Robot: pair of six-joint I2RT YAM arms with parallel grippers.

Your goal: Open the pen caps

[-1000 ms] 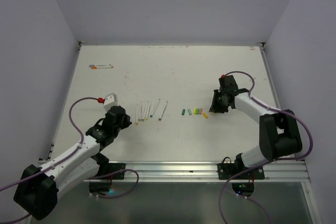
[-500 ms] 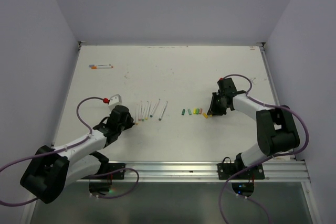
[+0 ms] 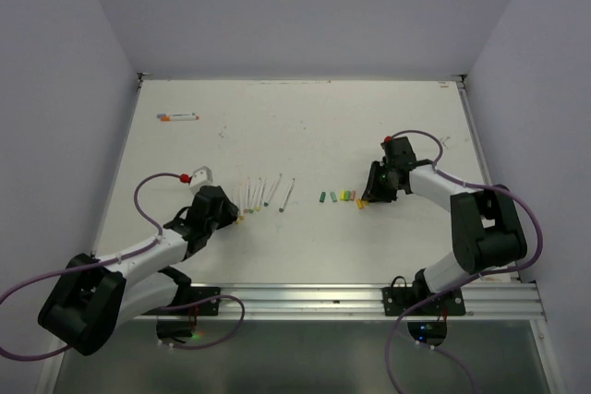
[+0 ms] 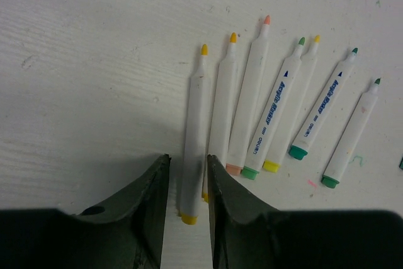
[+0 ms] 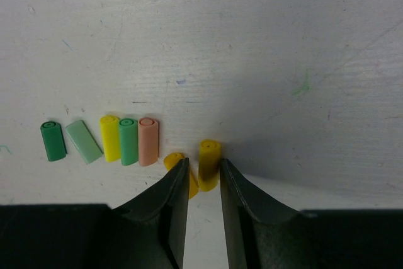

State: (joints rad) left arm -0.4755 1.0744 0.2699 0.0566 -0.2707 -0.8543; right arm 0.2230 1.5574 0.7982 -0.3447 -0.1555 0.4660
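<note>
Several uncapped white pens (image 4: 252, 99) lie side by side on the table, a small row (image 3: 263, 193) in the top view. My left gripper (image 4: 187, 159) is open astride the leftmost, yellow-tipped pen (image 4: 193, 118), which lies flat with a gap on its left side. Several pen caps (image 5: 128, 141) lie in a row, green, yellow and pink, left of my right gripper (image 5: 204, 162). That gripper is open around a yellow cap (image 5: 210, 155) resting on the table, apart from both fingers. An orange-yellow cap (image 5: 174, 159) is partly hidden behind its left finger.
Two capped pens, one orange and one blue, lie side by side at the far left of the white table (image 3: 305, 126). Grey walls enclose the table on three sides. A metal rail (image 3: 369, 294) runs along the near edge by the arm bases.
Both grippers have opened a little: the left astride the yellow-tipped pen, the right letting go of the yellow cap. Before that the left arm moved in toward the pen row.
</note>
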